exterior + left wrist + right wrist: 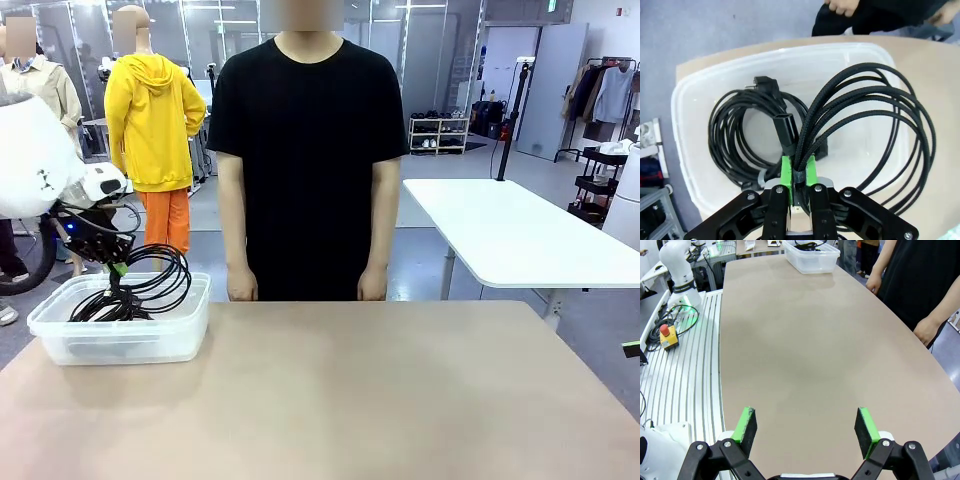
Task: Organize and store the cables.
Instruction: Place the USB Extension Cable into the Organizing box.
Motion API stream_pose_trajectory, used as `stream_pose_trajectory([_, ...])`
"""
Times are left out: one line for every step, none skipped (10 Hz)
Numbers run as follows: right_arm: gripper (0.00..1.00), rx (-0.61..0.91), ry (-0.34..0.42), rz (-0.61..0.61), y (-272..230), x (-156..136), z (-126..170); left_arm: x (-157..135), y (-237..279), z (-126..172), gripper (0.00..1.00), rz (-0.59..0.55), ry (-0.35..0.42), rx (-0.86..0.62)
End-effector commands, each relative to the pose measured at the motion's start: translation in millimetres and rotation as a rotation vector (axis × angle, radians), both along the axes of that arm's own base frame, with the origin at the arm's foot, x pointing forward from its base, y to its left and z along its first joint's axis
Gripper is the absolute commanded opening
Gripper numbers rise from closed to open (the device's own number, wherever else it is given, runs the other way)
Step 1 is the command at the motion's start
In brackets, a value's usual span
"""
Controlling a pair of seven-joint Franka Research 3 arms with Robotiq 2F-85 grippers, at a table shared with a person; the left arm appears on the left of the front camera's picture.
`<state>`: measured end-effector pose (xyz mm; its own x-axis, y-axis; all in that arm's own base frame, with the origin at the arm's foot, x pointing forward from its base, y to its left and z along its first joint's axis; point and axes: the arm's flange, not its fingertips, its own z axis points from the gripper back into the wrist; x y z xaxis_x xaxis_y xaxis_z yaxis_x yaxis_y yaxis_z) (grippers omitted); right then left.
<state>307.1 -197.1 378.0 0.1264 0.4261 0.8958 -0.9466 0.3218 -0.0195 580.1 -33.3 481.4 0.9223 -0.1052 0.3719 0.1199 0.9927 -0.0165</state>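
From the front, the left gripper (118, 268) dangles a braided cable (160, 272) over the clear bin (120, 335). Its wrist view: pads clamped on the bundle, loops spilling past the rim, likely to snag, above another coiled cable (740, 135). Right gripper (807, 426) gapes wide above the table (805, 350).

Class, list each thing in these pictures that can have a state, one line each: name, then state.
Left gripper: shut on the braided cable, above the bin.
Braided cable: coiled, held, loops hanging over the bin's rim.
Second cable: coiled, lying in the bin.
Bin: lidless, at the table's left corner.
Right gripper: open, holding nothing, above the table.
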Motion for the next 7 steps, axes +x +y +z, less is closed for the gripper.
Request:
stream_pose_trajectory([1.00,0.008,0.004,-0.017,2.5,0.8,1.3,22.3,9.9,-17.6,0.13,0.011,0.014,0.002])
stream_pose_trajectory([1.00,0.008,0.004,-0.017,2.5,0.8,1.3,31.1,9.2,-33.6,0.13,0.033,0.071,-0.014])
stream_pose_trajectory([1.00,0.008,0.004,-0.017,2.5,0.8,1.3,35.8,5.2,-48.1,0.13,0.025,0.094,0.027])
stream_pose_trajectory([1.00,0.008,0.004,-0.017,2.5,0.8,1.3,42.8,5.5,-60.2,0.13,0.028,0.103,0.019])
stream_pose_trajectory([1.00,0.008,0.004,-0.017,2.5,0.8,1.3,46.0,6.3,-72.0,0.13,0.029,0.134,0.019])
stream_pose_trajectory([1.00,0.008,0.004,-0.017,2.5,0.8,1.3,47.7,7.0,-81.0,0.13,0.029,0.159,0.011])
stream_pose_trajectory([1.00,0.008,0.004,-0.017,2.5,0.8,1.3,47.2,7.1,-85.4,0.22,0.026,0.169,-0.013])
